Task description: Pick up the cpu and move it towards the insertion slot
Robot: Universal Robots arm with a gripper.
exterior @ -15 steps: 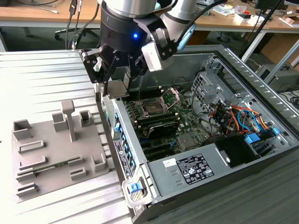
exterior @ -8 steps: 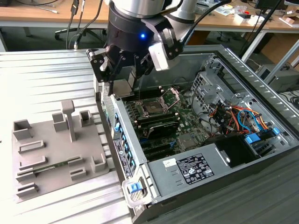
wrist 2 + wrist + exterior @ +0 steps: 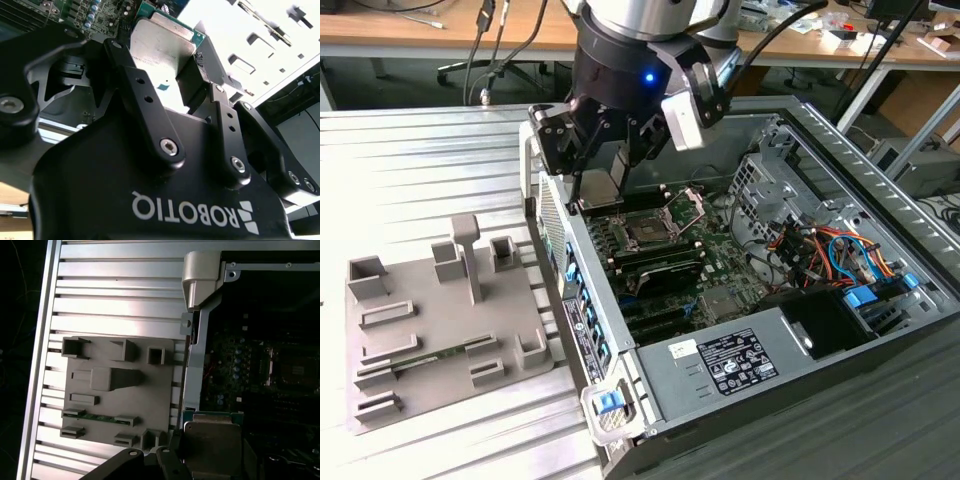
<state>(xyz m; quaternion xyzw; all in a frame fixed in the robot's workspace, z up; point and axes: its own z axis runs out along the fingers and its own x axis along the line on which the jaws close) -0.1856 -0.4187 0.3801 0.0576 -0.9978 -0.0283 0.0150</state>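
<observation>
The cpu [image 3: 603, 184], a flat square chip with a pale metal top, hangs just inside the left wall of the open computer case, with my gripper [image 3: 604, 196] shut on its edges. In both wrist views the cpu [image 3: 159, 41] [image 3: 212, 439] sits between the black fingers [image 3: 134, 82] of the gripper [image 3: 161, 57] [image 3: 212, 460]. The insertion slot [image 3: 647, 232] [image 3: 296, 371] is a dark square socket on the green board, just toward the exterior view's right of the chip and below it. Its metal load plate [image 3: 688, 204] stands hinged up.
A grey fixture plate [image 3: 440, 335] [image 3: 120, 390] with raised blocks lies on the ribbed metal table [image 3: 410, 170] at the exterior view's left. The case [image 3: 880, 220] holds black memory slots [image 3: 660, 268], a power supply [image 3: 740, 365] and coloured cables [image 3: 840, 250].
</observation>
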